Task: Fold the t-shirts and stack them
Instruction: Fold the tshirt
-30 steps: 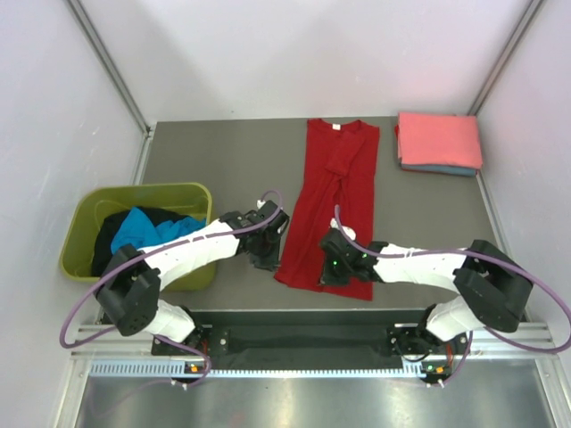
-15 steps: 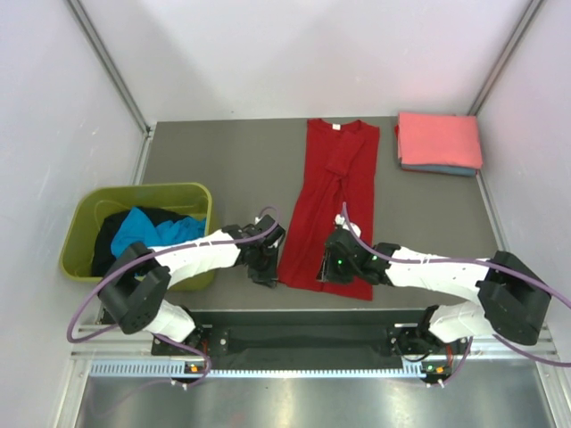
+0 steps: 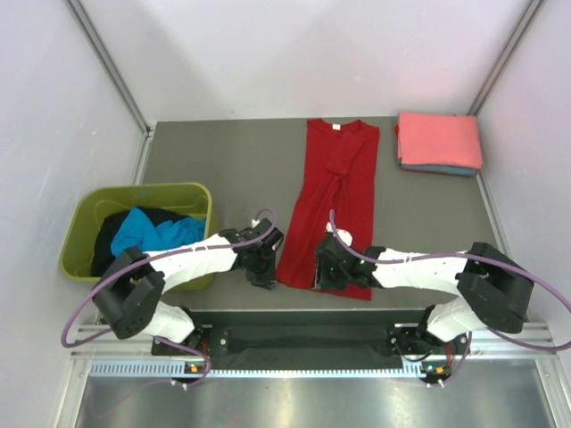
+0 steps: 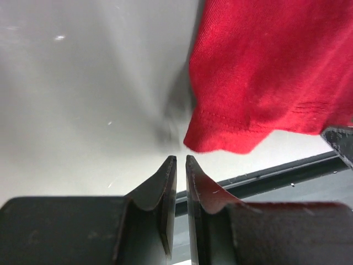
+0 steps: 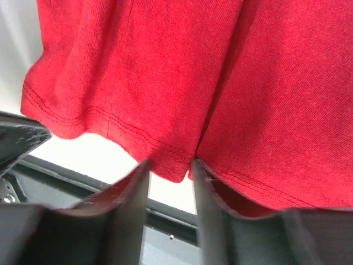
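Note:
The bright red t-shirt (image 3: pixel 343 178) lies folded into a long strip down the middle of the table, with its hem at the near edge. My right gripper (image 3: pixel 323 278) is at that hem, open; in the right wrist view a fold of the hem (image 5: pixel 171 165) sits loosely between its spread tips (image 5: pixel 170 163). My left gripper (image 3: pixel 267 277) hovers just left of the shirt's near-left corner (image 4: pixel 220 141). Its fingers (image 4: pixel 178 160) are a narrow slit apart and hold nothing. A folded salmon-pink t-shirt (image 3: pixel 439 138) lies on a blue one (image 3: pixel 442 168) at the far right.
The olive-green tub (image 3: pixel 85 218) at the left holds a turquoise shirt (image 3: pixel 152 227) and a black one (image 3: pixel 111 236). The table's near edge rail (image 3: pixel 303 312) runs right behind both grippers. White walls enclose the table.
My right gripper has opened and let go of the red shirt's hem. My left gripper has drawn back toward the near edge, beside the shirt's corner.

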Tool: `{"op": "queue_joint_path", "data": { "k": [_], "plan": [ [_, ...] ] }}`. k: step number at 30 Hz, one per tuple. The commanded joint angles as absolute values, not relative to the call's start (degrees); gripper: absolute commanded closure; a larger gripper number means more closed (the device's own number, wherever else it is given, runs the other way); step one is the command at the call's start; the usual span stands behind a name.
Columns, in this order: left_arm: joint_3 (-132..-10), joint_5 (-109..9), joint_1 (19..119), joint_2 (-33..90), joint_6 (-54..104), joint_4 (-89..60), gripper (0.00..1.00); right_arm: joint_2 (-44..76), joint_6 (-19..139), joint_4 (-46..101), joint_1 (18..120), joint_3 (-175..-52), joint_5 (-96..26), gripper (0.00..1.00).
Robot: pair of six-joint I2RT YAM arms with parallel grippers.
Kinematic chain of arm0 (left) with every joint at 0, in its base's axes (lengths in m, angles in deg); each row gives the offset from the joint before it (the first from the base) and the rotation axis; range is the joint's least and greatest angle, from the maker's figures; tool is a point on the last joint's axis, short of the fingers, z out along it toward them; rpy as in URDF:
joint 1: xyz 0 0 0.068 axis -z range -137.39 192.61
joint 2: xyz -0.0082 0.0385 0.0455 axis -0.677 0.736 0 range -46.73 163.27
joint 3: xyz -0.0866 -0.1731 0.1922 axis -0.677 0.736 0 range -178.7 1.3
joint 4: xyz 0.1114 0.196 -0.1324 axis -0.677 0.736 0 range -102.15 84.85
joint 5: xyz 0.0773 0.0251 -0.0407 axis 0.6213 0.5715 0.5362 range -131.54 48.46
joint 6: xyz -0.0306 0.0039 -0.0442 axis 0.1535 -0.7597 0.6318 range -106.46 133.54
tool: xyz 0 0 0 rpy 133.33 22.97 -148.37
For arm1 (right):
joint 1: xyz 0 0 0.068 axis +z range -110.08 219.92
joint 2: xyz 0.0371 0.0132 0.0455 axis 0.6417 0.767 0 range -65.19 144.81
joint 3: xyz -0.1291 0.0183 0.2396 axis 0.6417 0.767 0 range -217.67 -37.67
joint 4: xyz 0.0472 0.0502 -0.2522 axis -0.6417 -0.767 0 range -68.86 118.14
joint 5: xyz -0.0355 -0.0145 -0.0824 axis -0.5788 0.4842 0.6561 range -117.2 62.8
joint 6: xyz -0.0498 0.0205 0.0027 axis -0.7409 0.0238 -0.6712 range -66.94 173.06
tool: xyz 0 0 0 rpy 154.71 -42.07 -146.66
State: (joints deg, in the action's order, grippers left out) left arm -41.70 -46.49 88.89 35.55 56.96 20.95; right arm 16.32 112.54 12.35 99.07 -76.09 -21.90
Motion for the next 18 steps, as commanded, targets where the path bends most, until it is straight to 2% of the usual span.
{"op": "queue_joint_path", "data": {
  "k": [1,2,3,4,7,14,18],
  "plan": [
    [-45.3,-43.2,89.1,31.7,56.9,24.1,0.83,17.8,113.8,12.6,100.5,-78.1,-19.8,0.66],
    [-45.7,-42.7,89.1,31.3,56.8,25.5,0.83,17.6,113.8,12.1,100.5,-78.2,-19.5,0.71],
    [-46.3,-42.1,89.1,31.1,56.6,26.4,0.82,17.4,113.7,11.5,100.5,-78.1,-19.0,0.83],
    [-47.5,-39.9,89.1,30.4,56.3,27.3,0.82,16.6,113.7,10.0,100.5,-78.3,-18.5,0.89],
    [-49.7,-38.1,89.0,30.3,55.4,29.4,0.80,13.5,113.4,8.3,100.5,-78.5,-16.4,0.99],
    [-50.6,-41.3,89.0,33.9,55.3,24.9,0.67,11.8,114.3,9.3,100.5,-74.7,-17.7,0.99],
    [-50.4,-42.9,89.0,37.1,54.9,22.7,0.63,12.4,114.7,11.4,100.7,-73.1,-18.6,0.98]
  ]
}}
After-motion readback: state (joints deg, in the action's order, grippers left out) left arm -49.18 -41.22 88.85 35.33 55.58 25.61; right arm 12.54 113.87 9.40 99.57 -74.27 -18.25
